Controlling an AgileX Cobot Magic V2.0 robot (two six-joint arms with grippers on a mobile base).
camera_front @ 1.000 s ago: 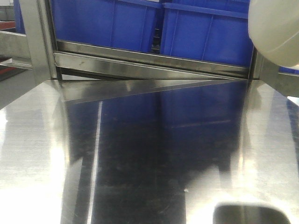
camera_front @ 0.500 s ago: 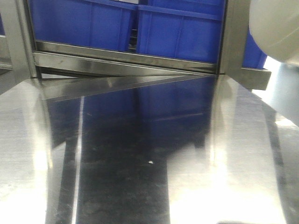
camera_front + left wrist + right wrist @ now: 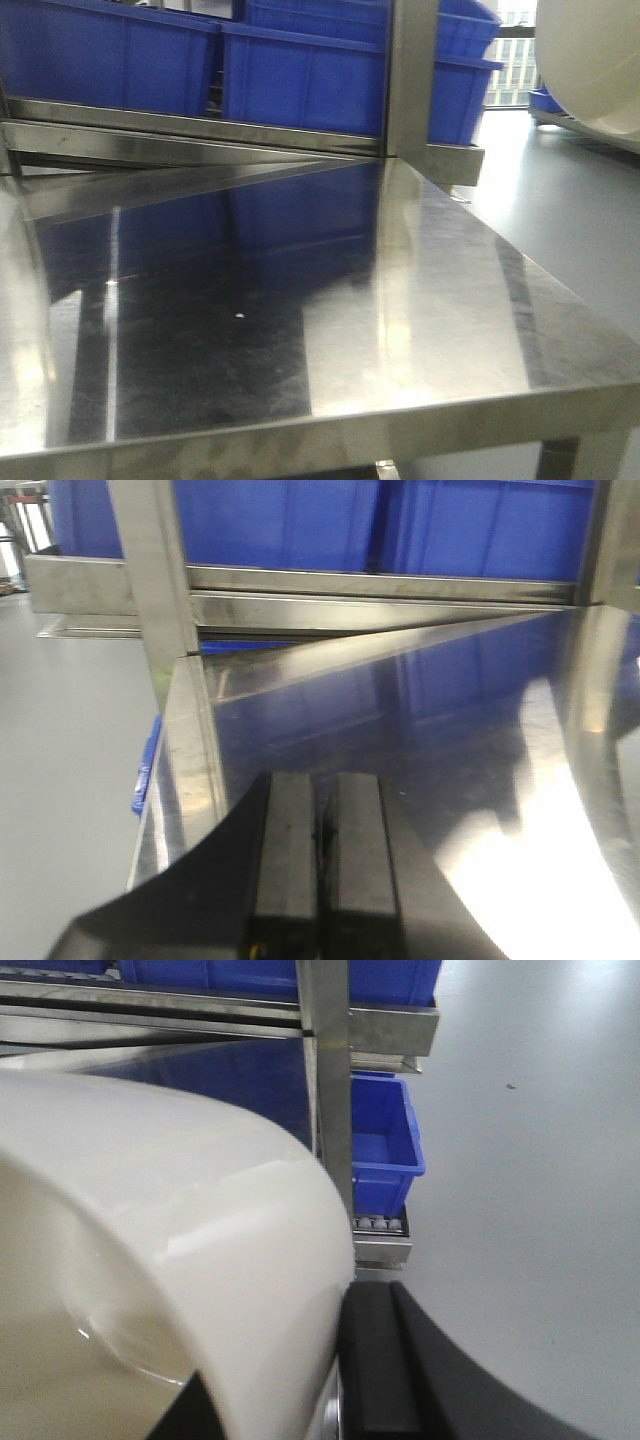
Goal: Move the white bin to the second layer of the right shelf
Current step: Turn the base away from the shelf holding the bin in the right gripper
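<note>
We read no text, label, brand, number or sign in any view. The blue crates [image 3: 300, 85], the white bin [image 3: 150, 1240] and the steel table [image 3: 420, 300] show us only plain, unmarked surfaces.

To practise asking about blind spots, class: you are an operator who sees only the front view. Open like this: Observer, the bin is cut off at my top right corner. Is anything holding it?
Observer: Yes. In the right wrist view the right gripper is shut on the bin; both black fingers show.
Operator: And the left gripper?
Observer: The left wrist view shows the left gripper shut and empty, over the table.
Operator: Any roller level nearby?
Observer: In the right wrist view, rollers show at the front of a low level holding a small blue crate, beside a post.
</note>
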